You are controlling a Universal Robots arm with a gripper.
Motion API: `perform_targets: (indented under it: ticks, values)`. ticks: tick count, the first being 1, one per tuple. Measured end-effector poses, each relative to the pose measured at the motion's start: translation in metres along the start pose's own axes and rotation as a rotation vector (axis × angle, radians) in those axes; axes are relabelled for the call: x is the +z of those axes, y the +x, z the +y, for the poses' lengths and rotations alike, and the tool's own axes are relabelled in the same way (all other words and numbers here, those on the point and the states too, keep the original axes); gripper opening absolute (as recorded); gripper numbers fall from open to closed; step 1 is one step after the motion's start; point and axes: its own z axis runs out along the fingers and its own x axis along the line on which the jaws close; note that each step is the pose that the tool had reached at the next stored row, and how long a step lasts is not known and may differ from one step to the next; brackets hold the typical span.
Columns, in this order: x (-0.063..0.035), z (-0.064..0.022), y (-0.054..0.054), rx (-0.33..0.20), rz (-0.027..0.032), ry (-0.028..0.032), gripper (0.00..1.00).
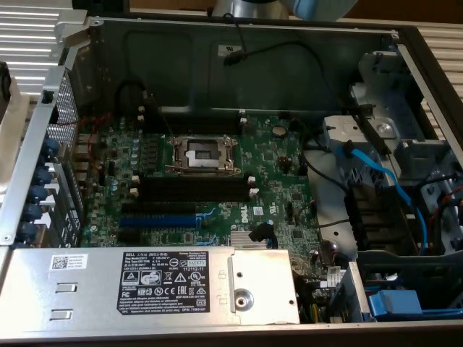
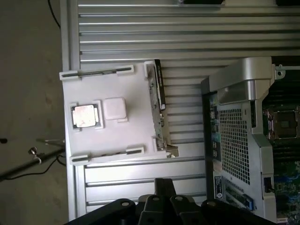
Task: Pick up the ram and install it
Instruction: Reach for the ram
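Aluminium slatted tabletop (image 2: 187,28) bearing the open computer case (image 2: 234,136), off to one side of the pincer (image 2: 164,185), and a white tray (image 2: 108,84) ahead of it. Pincer drawn together, gripping nothing. The ram (image 2: 159,86) lies along the tray's case-side edge, well ahead of the pincer; its nearer end is indistinct. Exterior view: motherboard (image 1: 275,166), black memory slots (image 1: 192,189).

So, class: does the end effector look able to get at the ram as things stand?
Probably yes. The ram lies along one side of the white tray, outside the computer case, with nothing over it. The end effector is shut and apart from it, so it would need to open.
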Motion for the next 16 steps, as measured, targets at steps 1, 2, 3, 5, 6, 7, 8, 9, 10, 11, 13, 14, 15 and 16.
perform_targets:
  ticks: [1, 2, 3, 5, 6, 7, 8, 9, 10, 11, 13, 14, 15, 16]
  values:
    - [-0.0003, -0.0001, 0.004, 0.000, 0.0000, 0.0000, 0.10]
    - [-0.0007, 0.0004, 0.009, 0.000, 0.0001, 0.0001, 0.10]
    - [-0.0008, 0.0017, 0.012, 0.000, 0.0001, 0.0001, 0.10]
    - [-0.0009, 0.0035, 0.018, -0.001, 0.0001, 0.0000, 0.10]
    - [-0.0008, 0.0040, 0.021, -0.002, 0.0001, -0.0001, 0.10]
    - [-0.0008, 0.0045, 0.023, -0.003, 0.0003, -0.0003, 0.10]
    - [-0.0009, 0.0048, 0.024, -0.004, 0.0013, -0.0004, 0.10]
    - [-0.0009, 0.0054, 0.025, -0.006, 0.0038, -0.0004, 0.10]
    - [-0.0010, 0.0061, 0.026, -0.011, 0.0134, -0.0002, 0.10]
    - [-0.0010, 0.0065, 0.026, -0.013, 0.0213, 0.0001, 0.10]
    - [-0.0011, 0.0077, 0.027, -0.016, 0.0371, 0.0009, 0.10]
    - [-0.0012, 0.0091, 0.030, -0.016, 0.0385, 0.0009, 0.10]
    - [-0.0014, 0.0109, 0.033, -0.016, 0.0386, 0.0010, 0.10]
    - [-0.0012, 0.0123, 0.038, -0.016, 0.0386, 0.0010, 0.10]
